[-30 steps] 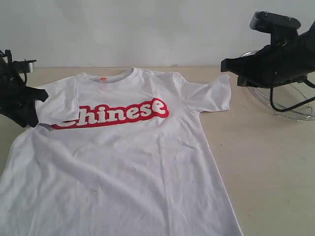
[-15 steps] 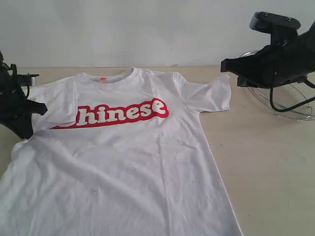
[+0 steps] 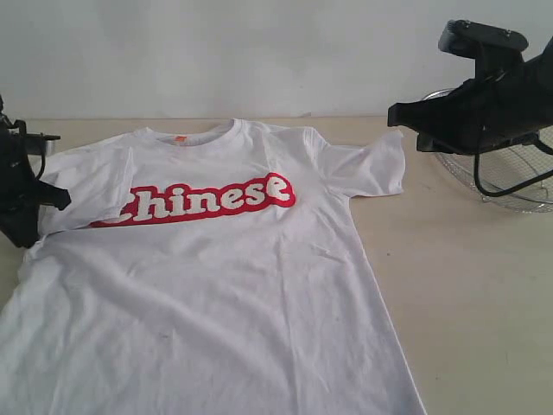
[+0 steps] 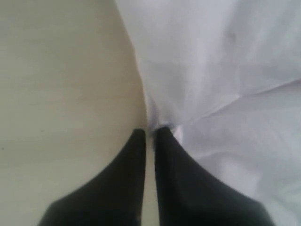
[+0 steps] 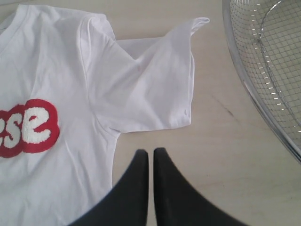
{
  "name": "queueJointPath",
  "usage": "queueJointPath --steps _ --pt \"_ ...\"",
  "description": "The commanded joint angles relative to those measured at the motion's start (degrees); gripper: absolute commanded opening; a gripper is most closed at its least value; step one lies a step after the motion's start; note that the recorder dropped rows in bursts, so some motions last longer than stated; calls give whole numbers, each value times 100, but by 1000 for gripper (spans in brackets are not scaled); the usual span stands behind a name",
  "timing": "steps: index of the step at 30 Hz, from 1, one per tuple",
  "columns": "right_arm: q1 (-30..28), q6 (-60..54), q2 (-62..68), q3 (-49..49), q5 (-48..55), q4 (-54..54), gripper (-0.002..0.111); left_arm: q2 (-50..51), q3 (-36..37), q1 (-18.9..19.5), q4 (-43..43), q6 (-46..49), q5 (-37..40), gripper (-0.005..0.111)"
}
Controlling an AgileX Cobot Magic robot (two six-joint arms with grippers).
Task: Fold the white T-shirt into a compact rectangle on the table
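The white T-shirt (image 3: 216,285) lies face up on the table (image 3: 467,285), red "Chinese" lettering across the chest. Its left sleeve (image 3: 86,186) is folded in a little and covers part of the first letter. My left gripper (image 3: 60,199) sits at that sleeve's outer edge. In the left wrist view its jaws (image 4: 150,131) are shut, with the cloth's edge (image 4: 162,126) pinched at the tips and creases running to them. My right gripper (image 3: 396,112) hovers shut above the right sleeve (image 5: 155,89), with nothing between its fingers (image 5: 150,151).
A silver wire-mesh basket (image 3: 510,194) stands at the back right, behind the right arm; its rim (image 5: 256,99) is close to the right sleeve. Bare tabletop shows to the right of the shirt and a strip at the far left.
The left gripper closed and moved left, toward the table's edge. The left sleeve came with it, uncovering more of the first letter. The right arm stayed still.
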Motion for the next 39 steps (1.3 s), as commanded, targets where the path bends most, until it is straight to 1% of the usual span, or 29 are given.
queueJointPath --steps 1,10,14,16,19,21,24,27,31,35,39 --pt "-26 -10 -20 -25 -50 2 0 -33 27 92 98 -129 60 5" --pt "-26 -9 -20 -25 -70 2 0 -33 27 430 -44 -196 110 5" --pt "-26 -9 -20 -25 -134 2 0 -153 27 632 -745 -65 45 5" --pt "-26 4 -20 -25 -242 2 0 -314 27 744 -1430 241 -46 5" --pt "-26 -24 -20 -25 -238 2 0 -680 27 945 -2172 475 -323 5" --pt "-26 -75 -20 -25 -84 2 0 -1015 27 1073 -2326 543 -531 5" --pt "-15 -88 -20 -25 54 2 0 -1390 27 1200 -2489 589 -528 5" --pt "-5 -100 -20 -25 77 2 0 -1459 27 1096 -2808 670 -738 5" --pt "85 -111 -20 -25 101 2 0 -1109 27 685 -3289 893 -1340 5" --pt "185 -111 -20 -25 101 11 0 -634 27 354 -3225 955 -1619 5" --pt "188 -111 -20 -25 201 11 0 -230 27 266 -3143 888 -1583 5"
